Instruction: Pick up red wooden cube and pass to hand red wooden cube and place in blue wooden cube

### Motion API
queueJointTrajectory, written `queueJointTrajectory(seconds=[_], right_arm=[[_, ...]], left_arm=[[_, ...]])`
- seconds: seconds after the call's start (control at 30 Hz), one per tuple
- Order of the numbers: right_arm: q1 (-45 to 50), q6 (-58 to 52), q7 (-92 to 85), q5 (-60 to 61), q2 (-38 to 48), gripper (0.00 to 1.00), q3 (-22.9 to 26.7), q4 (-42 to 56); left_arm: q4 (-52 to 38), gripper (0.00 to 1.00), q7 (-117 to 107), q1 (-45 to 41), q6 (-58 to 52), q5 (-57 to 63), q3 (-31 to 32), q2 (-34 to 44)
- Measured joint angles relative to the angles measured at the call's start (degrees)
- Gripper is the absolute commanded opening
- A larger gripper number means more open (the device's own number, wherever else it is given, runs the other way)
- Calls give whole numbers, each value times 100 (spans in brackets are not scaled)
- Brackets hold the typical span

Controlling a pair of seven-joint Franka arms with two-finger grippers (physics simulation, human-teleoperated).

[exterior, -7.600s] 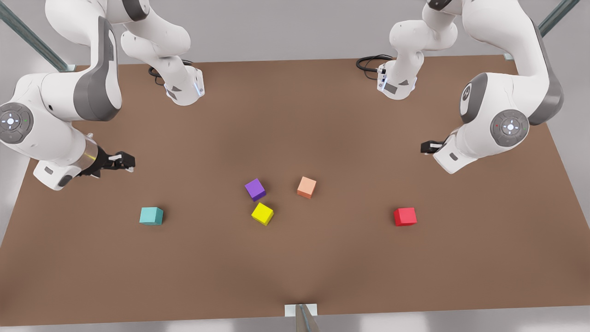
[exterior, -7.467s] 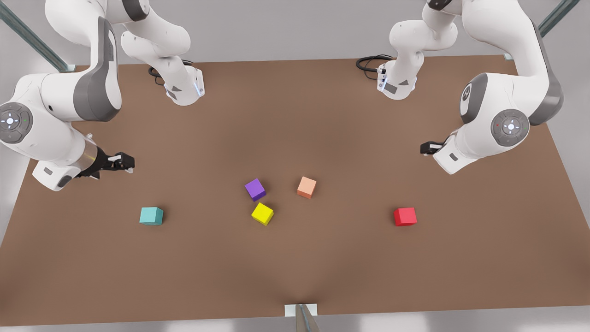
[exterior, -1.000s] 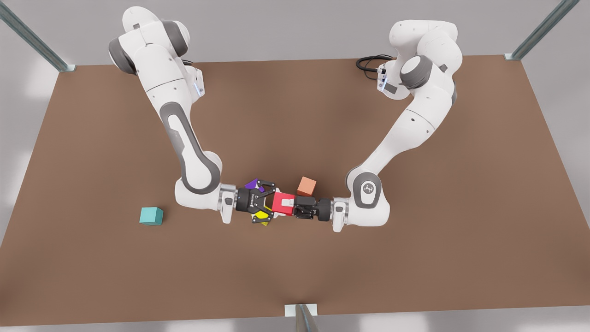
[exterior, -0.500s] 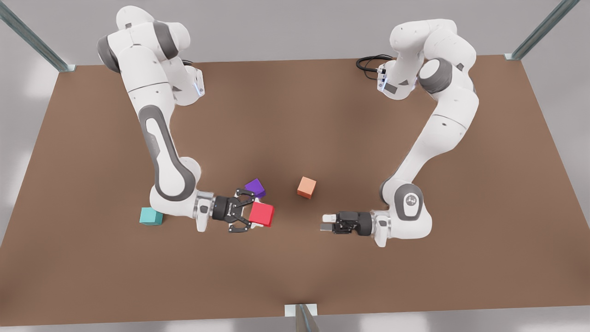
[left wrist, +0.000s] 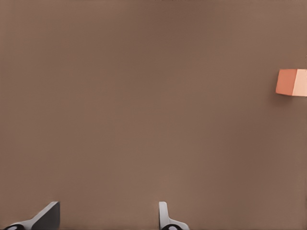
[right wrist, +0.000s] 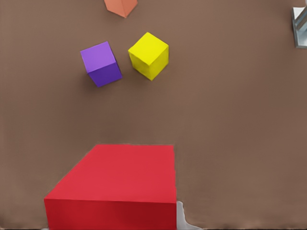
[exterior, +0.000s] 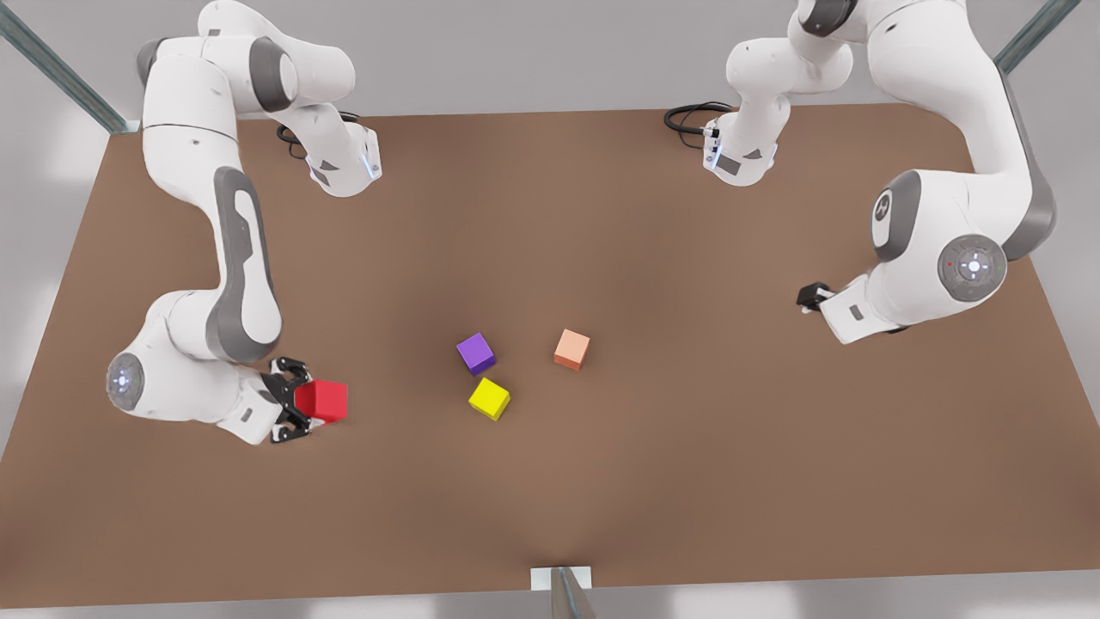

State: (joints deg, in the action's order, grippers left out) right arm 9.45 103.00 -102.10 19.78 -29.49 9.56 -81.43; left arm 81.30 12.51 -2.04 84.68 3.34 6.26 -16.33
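Note:
The red wooden cube (exterior: 325, 401) hangs well above the table at the front view's left, and my right gripper (exterior: 302, 401) is shut on it. Up close in the right wrist view, the red wooden cube (right wrist: 120, 182) sits between the fingers. The blue wooden cube is hidden; the arm and the red cube cover the spot where it stood. At the front view's right edge my left gripper (exterior: 809, 297) waits, raised off the table. In the left wrist view, the left gripper (left wrist: 108, 223) is open over bare table.
Three other cubes lie mid-table: purple (exterior: 475, 352), yellow (exterior: 489, 398) and pale orange (exterior: 571, 349). The brown table (exterior: 687, 481) has wide bare room at the front and to the right. Both arm bases stand at the back edge.
My right gripper has carried the red cube leftward from mid-table to where the teal cube stood. My left arm has pulled back to the front view's right and risen.

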Motion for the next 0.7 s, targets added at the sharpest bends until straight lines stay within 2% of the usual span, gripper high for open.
queueJointTrajectory(seconds=[0.1, 0.23, 0.43, 0.7], right_arm=[[12, -99, 455, -1121, 177, 59, 92, -57], [-11, 153, 996, -1991, 380, 59, 289, -555], [-12, 1155, 1708, -2249, 120, 59, 326, -858], [-22, 2051, 2483, -2232, 393, 60, 347, -1880]], left_arm=[[-13, 100, -195, -25, 40, -207, -11, -126], [-16, 100, -408, -47, 61, -313, 36, -152], [4, 100, -651, -90, 65, -363, 55, -226], [0, 100, -869, -156, -149, -406, 58, -312]])
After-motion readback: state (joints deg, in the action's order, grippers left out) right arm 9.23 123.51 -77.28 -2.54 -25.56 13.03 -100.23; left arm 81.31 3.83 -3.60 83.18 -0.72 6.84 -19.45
